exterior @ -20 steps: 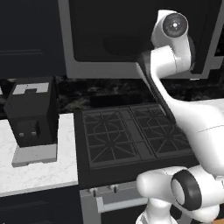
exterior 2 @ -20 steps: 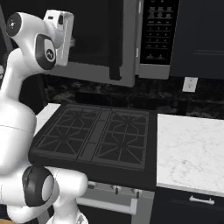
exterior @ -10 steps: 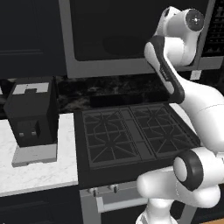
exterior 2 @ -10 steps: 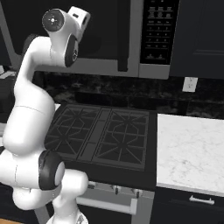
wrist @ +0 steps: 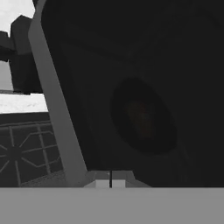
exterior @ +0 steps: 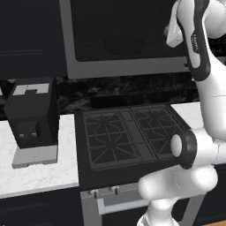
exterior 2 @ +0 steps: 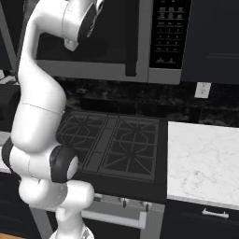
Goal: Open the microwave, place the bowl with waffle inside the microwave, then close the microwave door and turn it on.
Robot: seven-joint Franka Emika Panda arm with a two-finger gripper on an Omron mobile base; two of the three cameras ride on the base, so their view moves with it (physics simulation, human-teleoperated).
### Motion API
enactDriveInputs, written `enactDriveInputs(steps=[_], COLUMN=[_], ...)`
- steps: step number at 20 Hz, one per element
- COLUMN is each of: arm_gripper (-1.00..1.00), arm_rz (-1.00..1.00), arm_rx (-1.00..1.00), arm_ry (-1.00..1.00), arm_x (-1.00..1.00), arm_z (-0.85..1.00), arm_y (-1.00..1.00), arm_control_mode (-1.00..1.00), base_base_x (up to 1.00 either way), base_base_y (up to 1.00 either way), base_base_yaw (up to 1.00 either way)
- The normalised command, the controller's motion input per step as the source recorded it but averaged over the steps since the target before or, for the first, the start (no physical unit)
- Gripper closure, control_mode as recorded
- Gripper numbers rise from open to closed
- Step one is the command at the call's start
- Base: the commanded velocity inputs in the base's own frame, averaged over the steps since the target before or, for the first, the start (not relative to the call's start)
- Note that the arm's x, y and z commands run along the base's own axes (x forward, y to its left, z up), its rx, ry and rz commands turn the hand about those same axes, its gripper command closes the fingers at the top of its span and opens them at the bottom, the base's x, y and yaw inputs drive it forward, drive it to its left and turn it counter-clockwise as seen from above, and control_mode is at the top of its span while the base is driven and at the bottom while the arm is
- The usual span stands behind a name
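The microwave (exterior 2: 116, 39) hangs above the stove (exterior: 128, 132), and everything else is placed against it. Its door (exterior: 128, 37) is shut, flush with the steel frame, the dark glass filling most of the front. The slim dark handle (exterior 2: 132, 39) runs vertically along the right edge of the glass, and the black keypad strip (exterior 2: 169, 32) sits just right of that handle.

Inside, behind the glass, the bowl with waffle (wrist: 142, 116) shows as a dim round shape with a faint reddish-brown patch at its middle (the tint of the window makes finer detail impossible to tell). In the left base view the same dim oval (exterior: 123, 44) lies low in the chamber, near the middle of the window.

The end effector (wrist: 110, 183) is raised in front of the door, facing the glass, with its two fingertips pressed together and nothing between them. Whether it touches the glass I cannot tell. The white arm (exterior 2: 42, 93) rises in front of the microwave's lower frame.

Below and left of the microwave, a black boxy coffee machine (exterior: 32, 117) stands on the white marbled surface (exterior: 39, 170) beside the stove. Below and right of the microwave, more of the same surface (exterior 2: 203, 161) lies under a wall outlet (exterior 2: 202, 89).
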Motion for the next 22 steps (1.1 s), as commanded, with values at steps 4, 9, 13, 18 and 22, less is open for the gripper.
enactDriveInputs(steps=[4, 9, 13, 18, 22], arm_gripper=[1.00, 1.00, 1.00, 1.00, 1.00], arm_rz=[0.00, -0.01, -0.02, 0.00, 0.00], arm_rx=[0.09, 0.17, 0.20, 0.01, 0.03], arm_ry=[-0.43, -0.27, -0.10, -0.01, -0.05], arm_x=[-1.00, -0.84, -0.02, 0.00, 0.00], arm_z=[-0.22, -0.36, -0.33, -0.22, -0.22], arm_y=[-0.76, -0.78, -0.62, -0.40, -0.49], arm_control_mode=[-1.00, -1.00, -1.00, -1.00, -1.00], base_base_x=[0.00, 0.00, 0.00, 0.00, 0.00], base_base_y=[0.00, 0.00, 0.00, 0.00, 0.00], base_base_yaw=[0.00, 0.00, 0.00, 0.00, 0.00])
